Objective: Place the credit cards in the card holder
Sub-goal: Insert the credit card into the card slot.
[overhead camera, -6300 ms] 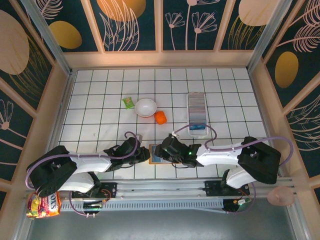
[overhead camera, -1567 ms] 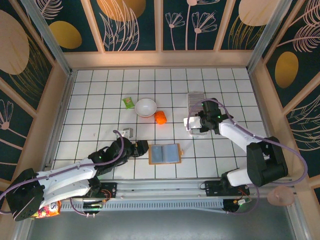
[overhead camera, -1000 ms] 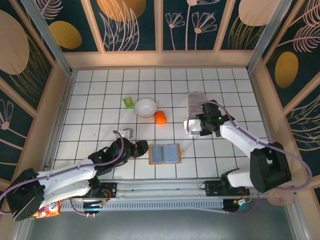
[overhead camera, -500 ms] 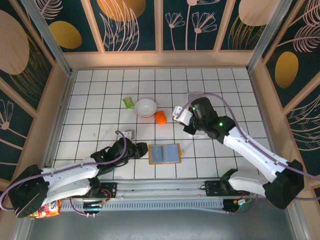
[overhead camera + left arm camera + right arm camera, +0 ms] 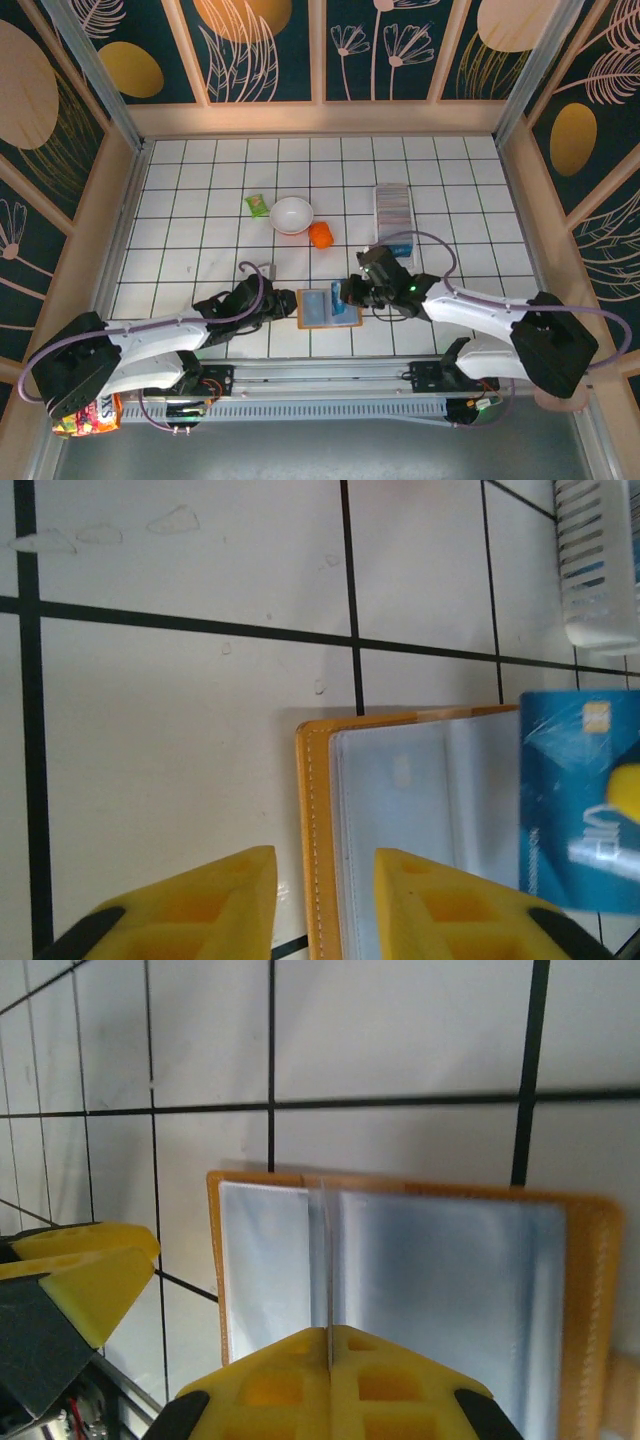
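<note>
**Top external.**
- The right fingers hang over the right half of the open card holder, near the front of the tabletop. A credit card shows as a blue sliver at them.
- The left fingers sit at the card holder's left edge.
- The white basket lies well apart, farther back and to the right, with bluish strips in its slots.
- Hazard: the carry to the holder is nearly over, but a card held by a narrow margin could swing or slip on the way.

**Left wrist.**
- The left fingers stand apart, straddling the card holder's stitched orange edge with a gap showing on both sides.
- The credit card hangs over the far page, chip uppermost, with a yellow fingertip on its right margin. Whether its lower end is clear of the pocket cannot be told.
- One end of the white basket shows at upper right.
- Hazard: if these fingers miss the thin edge, the card holder is unpinned and may drag along with the card.

**Right wrist.**
- The right fingers are pressed together on the credit card, seen edge-on as a thin line above the card holder.
- Hazard: the grip seems to be near one end, so the card could pivot. A tilted card would strike a pocket edge, then bend or pop free.
</note>
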